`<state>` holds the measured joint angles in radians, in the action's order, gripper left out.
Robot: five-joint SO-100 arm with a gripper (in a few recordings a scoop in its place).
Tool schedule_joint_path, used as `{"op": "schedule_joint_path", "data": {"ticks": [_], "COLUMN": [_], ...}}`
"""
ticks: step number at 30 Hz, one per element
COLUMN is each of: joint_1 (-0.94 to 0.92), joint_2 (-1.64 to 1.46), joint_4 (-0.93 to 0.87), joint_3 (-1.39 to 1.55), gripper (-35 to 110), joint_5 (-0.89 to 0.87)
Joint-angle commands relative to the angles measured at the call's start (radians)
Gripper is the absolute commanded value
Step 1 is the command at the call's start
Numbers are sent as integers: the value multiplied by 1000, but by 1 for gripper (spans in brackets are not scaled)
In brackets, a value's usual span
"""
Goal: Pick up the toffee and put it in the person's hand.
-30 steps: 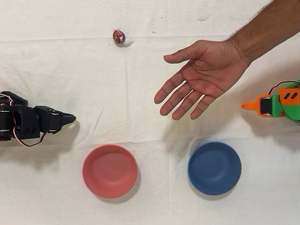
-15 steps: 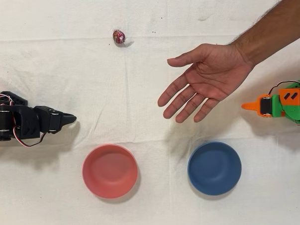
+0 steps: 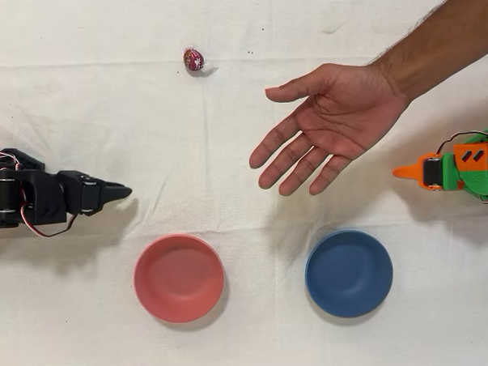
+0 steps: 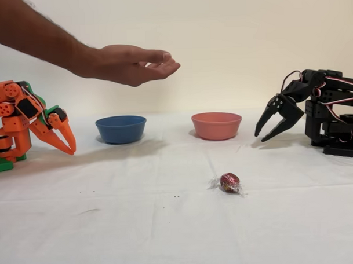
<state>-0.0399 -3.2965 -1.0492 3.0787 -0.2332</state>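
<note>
Toffee (image 4: 229, 182) lying on the white desk (image 4: 139, 226), lower centre of the fixed view, well apart from the black arm's gripper (image 4: 261, 134) at right, jaws parted and empty, person's hand (image 4: 130, 63) held open in the air, upper left.

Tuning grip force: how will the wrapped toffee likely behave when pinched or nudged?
The toffee is small and rounded, so it may roll if nudged. Its shiny wrapper looks slick and could slip between the open gripper's narrow fingers. It probably weighs very little, so light force should do.
</note>
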Motion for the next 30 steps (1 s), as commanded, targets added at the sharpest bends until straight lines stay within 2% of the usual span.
{"op": "schedule_joint_path", "data": {"ticks": [1,10,23,30], "joint_1": [8,6,61,143], "joint_2": [-35,144,773,959], "joint_4": [-15,-80,-130,-83], "joint_3": [-89,-334,-873,-991], "gripper": [9,11,15,17], "joint_5": [2,46,57,64]}}
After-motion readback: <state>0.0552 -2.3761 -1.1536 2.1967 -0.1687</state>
